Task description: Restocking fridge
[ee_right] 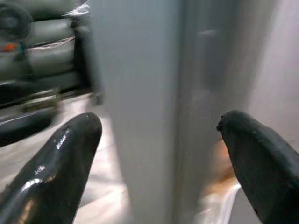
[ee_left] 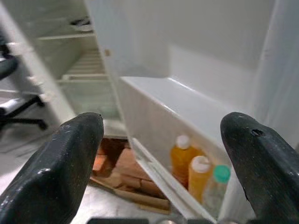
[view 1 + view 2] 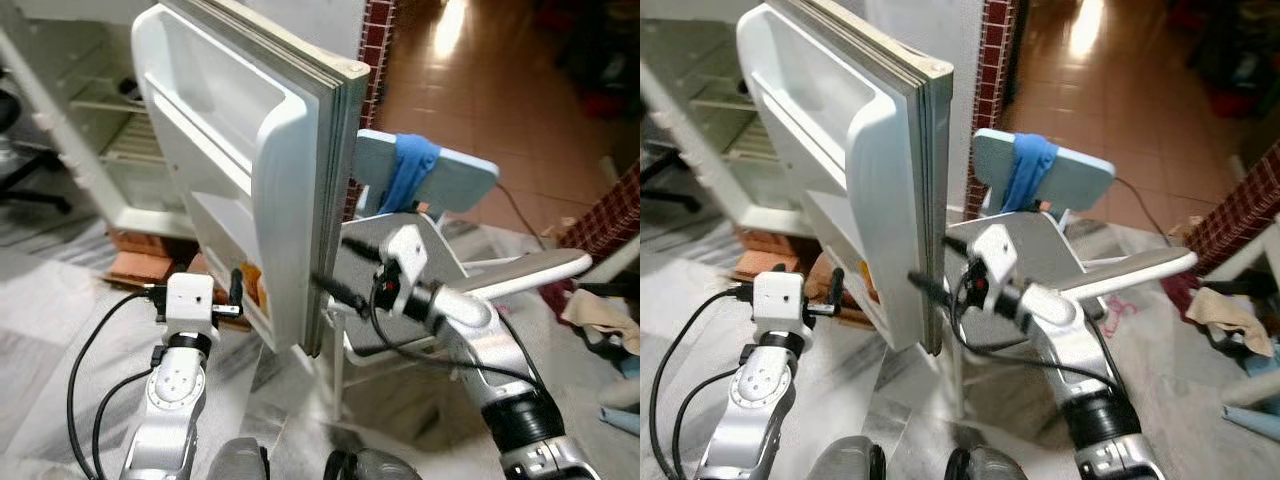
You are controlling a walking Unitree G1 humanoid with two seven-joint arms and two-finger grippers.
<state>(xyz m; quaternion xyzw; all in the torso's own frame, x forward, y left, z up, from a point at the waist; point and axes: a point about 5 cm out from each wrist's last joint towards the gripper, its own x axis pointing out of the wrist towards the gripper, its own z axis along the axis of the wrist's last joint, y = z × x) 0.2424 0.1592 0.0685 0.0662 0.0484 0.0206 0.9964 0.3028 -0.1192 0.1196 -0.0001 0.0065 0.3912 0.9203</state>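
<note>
White fridge door [image 3: 290, 160] btwn open right gripper [image 1: 159, 168]; 3 bottles [image 2: 198, 175] in rack.

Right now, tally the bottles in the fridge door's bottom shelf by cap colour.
White-capped orange bottles: 2
Green-capped clear bottle: 1
Total: 3 bottles in the door shelf

The door shelf [image 2: 187, 109] holds 3 bottles [image 2: 198, 175].
</note>
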